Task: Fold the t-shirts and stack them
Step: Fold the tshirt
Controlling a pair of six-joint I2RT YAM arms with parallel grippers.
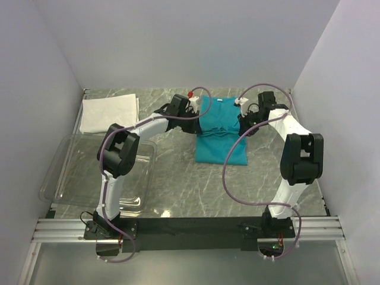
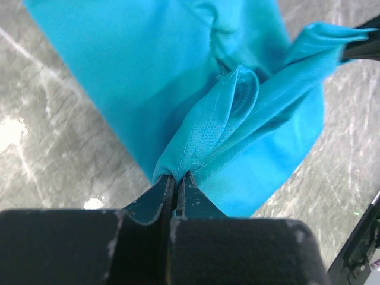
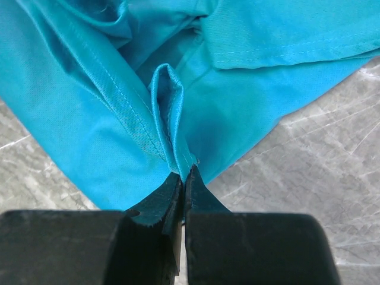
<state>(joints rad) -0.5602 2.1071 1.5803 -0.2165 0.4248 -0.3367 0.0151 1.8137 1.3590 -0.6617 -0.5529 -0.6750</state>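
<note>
Grey veined stone-pattern table (image 1: 178,184). The teal t-shirt (image 1: 221,142) lies centre rear, between both grippers. The left gripper (image 2: 176,177) is closed tight on a bunched, stitched hem fold at the shirt's left edge. The right gripper (image 3: 184,173) pinches a similar fold at its right edge. The cloth is smooth and creased. The white t-shirt (image 1: 110,114), a folded rectangle, lies rear left.

The table (image 1: 178,196) has a grey-green surface like marble, with thin white veins. Three plain pale walls close it in: a back wall (image 1: 190,41), a left wall (image 1: 29,89) and a right wall (image 1: 350,89). Along the near edge runs a silver metal rail (image 1: 59,230) with a black plate (image 1: 190,225) in its middle. The light is soft and even, with a weak shine on the stone pattern.
</note>
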